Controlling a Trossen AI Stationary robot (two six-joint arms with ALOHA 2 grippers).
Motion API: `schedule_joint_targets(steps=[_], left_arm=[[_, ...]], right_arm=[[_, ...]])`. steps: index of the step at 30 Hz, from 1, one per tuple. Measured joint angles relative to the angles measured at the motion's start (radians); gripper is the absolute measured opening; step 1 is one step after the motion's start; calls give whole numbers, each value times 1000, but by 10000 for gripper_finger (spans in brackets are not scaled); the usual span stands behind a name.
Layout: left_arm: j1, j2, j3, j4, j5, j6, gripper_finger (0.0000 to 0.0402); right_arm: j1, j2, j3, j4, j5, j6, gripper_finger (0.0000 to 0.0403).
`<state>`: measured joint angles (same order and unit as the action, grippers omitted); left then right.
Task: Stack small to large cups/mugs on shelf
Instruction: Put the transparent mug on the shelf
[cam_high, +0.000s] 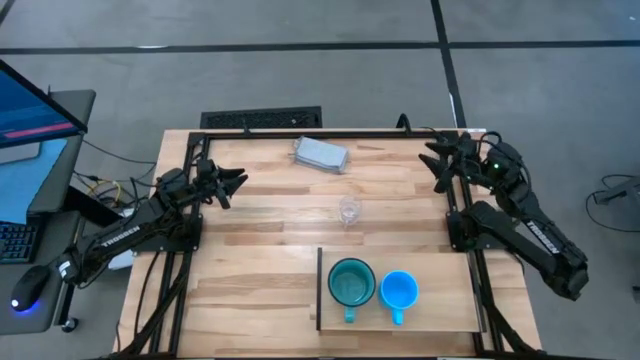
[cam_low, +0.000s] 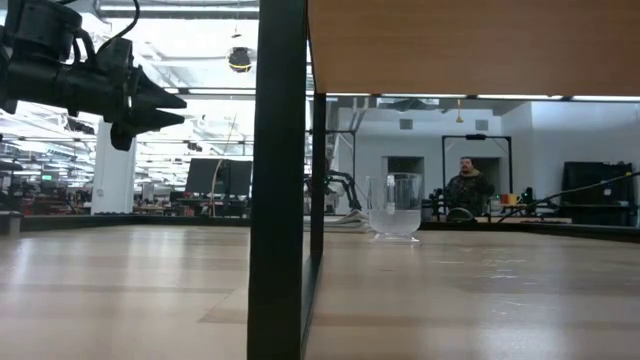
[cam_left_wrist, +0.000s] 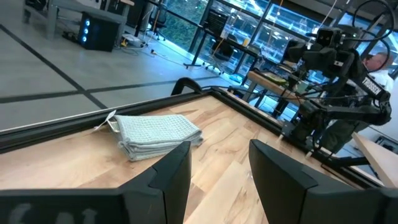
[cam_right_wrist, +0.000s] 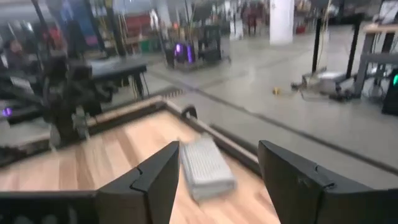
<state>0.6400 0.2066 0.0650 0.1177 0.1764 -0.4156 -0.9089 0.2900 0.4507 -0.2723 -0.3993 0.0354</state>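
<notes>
Both arms parked high at the desk (cam_high: 260, 215) edges, nothing held. Left gripper (cam_high: 236, 182) released, jaws apart; right gripper (cam_high: 436, 160) likewise released.

Teal mug (cam_high: 351, 283) and blue mug (cam_high: 398, 291) stand side by side on the shelf (cam_high: 440, 310), not nested. Clear cup (cam_high: 349, 211) stands alone on the desk, between the two grippers, well apart from each.

Step, as judged: stacking not yet begun. Next move likely calls for reaching a mug and closing on its rim.

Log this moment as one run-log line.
left claw: open, raised, table's left | right claw: open, raised, right | clear cup: mid-table, off shelf | teal mug, blue mug: on shelf, unstacked
</notes>
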Motion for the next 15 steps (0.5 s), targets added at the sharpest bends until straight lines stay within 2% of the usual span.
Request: schedule_joint_targets(steps=[8,15], left_arm=[[0,0,0,0,0,0,153],[0,0,0,0,-9,0,153]], right_arm=[[80,115,51,-105,-12,-88,238],[196,253,53,-118,-11,-89,238]])
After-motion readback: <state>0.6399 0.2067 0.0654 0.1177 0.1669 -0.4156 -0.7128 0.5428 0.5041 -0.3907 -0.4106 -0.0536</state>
